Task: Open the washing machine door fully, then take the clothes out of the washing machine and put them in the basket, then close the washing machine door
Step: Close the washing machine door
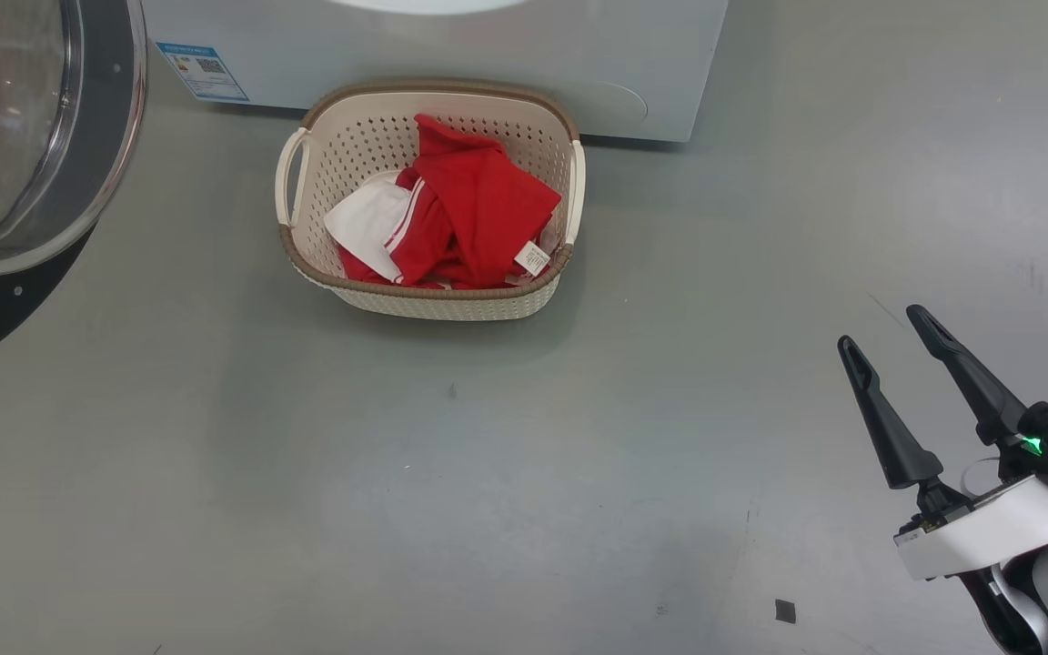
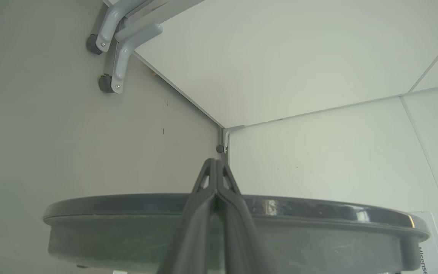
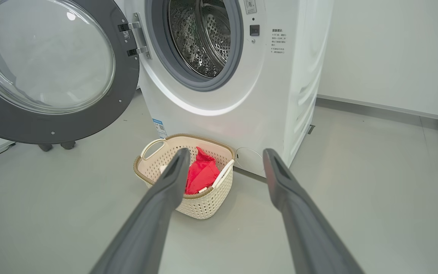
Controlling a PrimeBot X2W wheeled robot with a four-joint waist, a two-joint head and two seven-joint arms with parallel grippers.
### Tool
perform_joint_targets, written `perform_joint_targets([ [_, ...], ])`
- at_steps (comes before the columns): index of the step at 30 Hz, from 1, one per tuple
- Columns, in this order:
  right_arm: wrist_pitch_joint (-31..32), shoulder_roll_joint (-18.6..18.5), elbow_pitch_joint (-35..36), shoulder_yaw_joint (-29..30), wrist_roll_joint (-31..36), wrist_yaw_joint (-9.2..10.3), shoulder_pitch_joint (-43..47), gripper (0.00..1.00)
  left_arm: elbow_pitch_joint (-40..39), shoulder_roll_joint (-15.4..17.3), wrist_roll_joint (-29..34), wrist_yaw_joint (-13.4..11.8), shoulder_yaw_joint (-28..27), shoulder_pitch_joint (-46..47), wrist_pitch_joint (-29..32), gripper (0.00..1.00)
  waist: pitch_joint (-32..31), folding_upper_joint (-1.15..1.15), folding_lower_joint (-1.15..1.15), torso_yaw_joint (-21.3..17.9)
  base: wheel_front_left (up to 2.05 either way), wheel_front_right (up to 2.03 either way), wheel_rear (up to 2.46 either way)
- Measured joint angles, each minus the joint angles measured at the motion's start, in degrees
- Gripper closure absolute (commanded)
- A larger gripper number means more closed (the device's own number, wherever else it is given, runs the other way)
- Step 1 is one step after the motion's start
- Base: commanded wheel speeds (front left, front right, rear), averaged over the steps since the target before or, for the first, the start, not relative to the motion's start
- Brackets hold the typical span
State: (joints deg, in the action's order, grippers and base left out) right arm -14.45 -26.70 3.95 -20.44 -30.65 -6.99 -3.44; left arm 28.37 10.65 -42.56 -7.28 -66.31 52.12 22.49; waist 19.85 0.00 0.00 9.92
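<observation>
Your left claw [image 2: 216, 164] is sitting clenched, seemingly pressing against the washing machine door [image 2: 127, 228]; your right claw [image 1: 883, 329] is hanging spread. The clothes [image 1: 478, 209] are lying in the basket [image 1: 451, 305] before the washing machine [image 1: 488, 45].

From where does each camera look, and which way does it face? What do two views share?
Head view: on the head, looking down at the floor, basket of clothes and washing machine base; open right end effector at lower right.
Left wrist view: on the left wrist, looking along the shut left end effector across the door rim.
Right wrist view: on the right wrist, facing the washing machine drum between its spread fingers.
Head and right wrist views share basket, clothes, door.
</observation>
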Motion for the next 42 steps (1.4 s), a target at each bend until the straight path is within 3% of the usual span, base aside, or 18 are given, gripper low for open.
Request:
perform_joint_targets([
  [17,0.00,-0.81,0.41,1.11,-0.01,0.00,0.01,0.00,1.43,-1.32,3.72,-0.01,-5.93,5.74,2.21,1.00,0.91,0.00,0.00,0.27,0.00,0.00,0.00],
  [42,0.00,-0.70,0.38,2.01,-0.01,0.00,0.04,0.00,3.35,-0.71,7.99,-0.01,-3.50,5.98,13.06,1.00,0.01,0.00,0.00,1.46,0.00,0.00,0.00],
])
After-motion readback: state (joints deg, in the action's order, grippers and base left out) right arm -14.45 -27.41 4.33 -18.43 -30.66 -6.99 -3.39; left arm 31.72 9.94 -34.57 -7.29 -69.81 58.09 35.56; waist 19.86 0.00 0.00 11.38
